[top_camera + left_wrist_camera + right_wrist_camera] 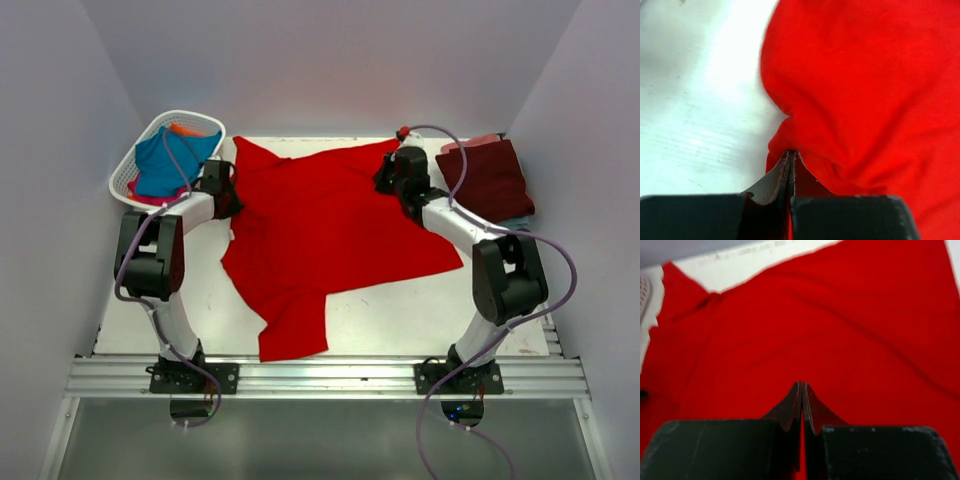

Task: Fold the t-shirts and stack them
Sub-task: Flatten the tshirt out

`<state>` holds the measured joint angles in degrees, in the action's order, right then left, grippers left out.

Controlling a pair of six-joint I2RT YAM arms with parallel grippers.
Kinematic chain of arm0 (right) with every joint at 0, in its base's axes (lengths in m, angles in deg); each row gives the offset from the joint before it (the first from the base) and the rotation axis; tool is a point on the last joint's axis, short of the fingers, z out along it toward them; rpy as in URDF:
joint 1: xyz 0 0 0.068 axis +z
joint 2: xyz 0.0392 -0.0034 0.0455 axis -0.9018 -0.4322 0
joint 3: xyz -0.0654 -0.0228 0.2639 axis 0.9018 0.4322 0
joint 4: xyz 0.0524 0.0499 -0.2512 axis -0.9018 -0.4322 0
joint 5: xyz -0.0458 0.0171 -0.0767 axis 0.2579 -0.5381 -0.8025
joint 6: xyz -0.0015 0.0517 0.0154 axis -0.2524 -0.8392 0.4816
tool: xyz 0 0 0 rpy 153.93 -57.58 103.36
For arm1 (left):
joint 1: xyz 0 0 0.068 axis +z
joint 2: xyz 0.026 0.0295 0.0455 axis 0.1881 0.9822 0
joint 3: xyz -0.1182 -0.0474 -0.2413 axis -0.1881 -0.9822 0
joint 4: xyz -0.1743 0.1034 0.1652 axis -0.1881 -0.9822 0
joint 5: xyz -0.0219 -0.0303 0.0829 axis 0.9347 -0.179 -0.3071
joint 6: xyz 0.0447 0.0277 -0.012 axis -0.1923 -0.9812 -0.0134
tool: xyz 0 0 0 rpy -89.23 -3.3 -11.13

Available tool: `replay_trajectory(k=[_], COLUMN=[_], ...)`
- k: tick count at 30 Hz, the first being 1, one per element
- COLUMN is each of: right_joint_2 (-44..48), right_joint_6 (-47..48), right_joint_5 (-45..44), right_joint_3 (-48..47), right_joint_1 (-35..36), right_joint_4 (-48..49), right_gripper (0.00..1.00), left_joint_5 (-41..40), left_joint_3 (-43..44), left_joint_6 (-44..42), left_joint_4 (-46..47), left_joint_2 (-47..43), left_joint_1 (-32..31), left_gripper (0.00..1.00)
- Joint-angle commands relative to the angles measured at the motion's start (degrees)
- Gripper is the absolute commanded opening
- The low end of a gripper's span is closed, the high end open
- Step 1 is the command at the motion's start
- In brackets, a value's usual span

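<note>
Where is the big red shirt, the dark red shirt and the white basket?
big red shirt (330, 230): top view, middle of its spread-out body.
dark red shirt (490, 180): top view, top of the folded cloth.
white basket (122, 177): top view, its left lattice wall.

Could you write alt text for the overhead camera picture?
A big red t-shirt lies spread on a white table, the robot's left gripper at its left edge and right gripper above it. A white basket of coloured shirts stands far left; a folded maroon t-shirt lies far right.
</note>
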<state>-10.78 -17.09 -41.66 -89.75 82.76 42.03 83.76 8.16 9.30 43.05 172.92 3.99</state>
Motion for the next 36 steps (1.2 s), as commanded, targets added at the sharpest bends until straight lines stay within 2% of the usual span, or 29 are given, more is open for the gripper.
replay_trajectory(k=[1, 6, 9, 12, 15, 17, 20, 22, 26, 29, 30, 34, 36], right_joint_2=[0.4, -2.8, -5.6, -7.1, -9.2, -10.5, -12.7, -13.2, -13.3, -14.4, -15.0, -18.0, -19.7], right_joint_6=[1.5, 1.1, 1.4, 1.6, 1.8, 1.4, 0.7, 0.0, -0.4, 0.0, 0.2, 0.6, 0.0], right_joint_5=[2.5, 4.1, 4.0, 2.7, 1.7, 1.8, 3.4, 5.2, 15.6, 18.6, 19.7, 24.9, 27.2], right_joint_3=[3.0, 0.9, -2.7, -5.2, -8.5, -9.6, -11.0, -10.4, -9.3, -11.6, -13.8, -18.9, -20.6], right_joint_1=[1.2, 1.4, 3.2, 5.1, 6.7, 7.1, 7.6, 7.6, 8.3, 9.4, 9.8, 12.0, 13.4], right_joint_4=[-2.3, -7.0, -10.6, -12.3, -14.8, -15.9, -17.1, -16.0, -11.2, -11.2, -12.7, -15.2, -15.2], right_gripper=[0.00, 0.00, 0.00, 0.00, 0.00, 0.00, 0.00, 0.00, 0.00, 0.00, 0.00, 0.00, 0.00], left_joint_5=[-4.5, -3.0, 1.8, 10.7, 18.6, 19.7, 15.6, 8.9, 2.8, -3.0, -6.8, -13.3, -13.2], left_joint_3=[4.6, 5.9, 4.7, 4.8, 7.6, 8.8, 10.3, 8.7, 0.7, -3.0, -3.0, -1.6, -1.2], left_joint_6=[1.8, 2.0, 1.2, -0.5, -2.8, -3.5, -3.7, -2.2, 0.5, 1.9, 2.4, 2.7, 2.6], left_joint_4=[-0.5, -0.1, 3.5, 7.2, 6.7, 5.6, 1.7, 0.1, 3.5, 3.5, 2.6, -0.9, -1.3], left_joint_2=[2.4, 5.8, 7.4, 10.1, 13.9, 16.2, 16.3, 14.3, 1.8, -6.1, -7.5, -10.6, -10.5], left_joint_1=[0.5, 0.5, 0.5, 0.3, -0.4, -1.5, -2.9, -3.5, -3.7, -3.7, -3.7, -2.7, -1.9], left_gripper=[0.00, 0.00, 0.00, 0.00, 0.00, 0.00, 0.00, 0.00, 0.00, 0.00, 0.00, 0.01, 0.01])
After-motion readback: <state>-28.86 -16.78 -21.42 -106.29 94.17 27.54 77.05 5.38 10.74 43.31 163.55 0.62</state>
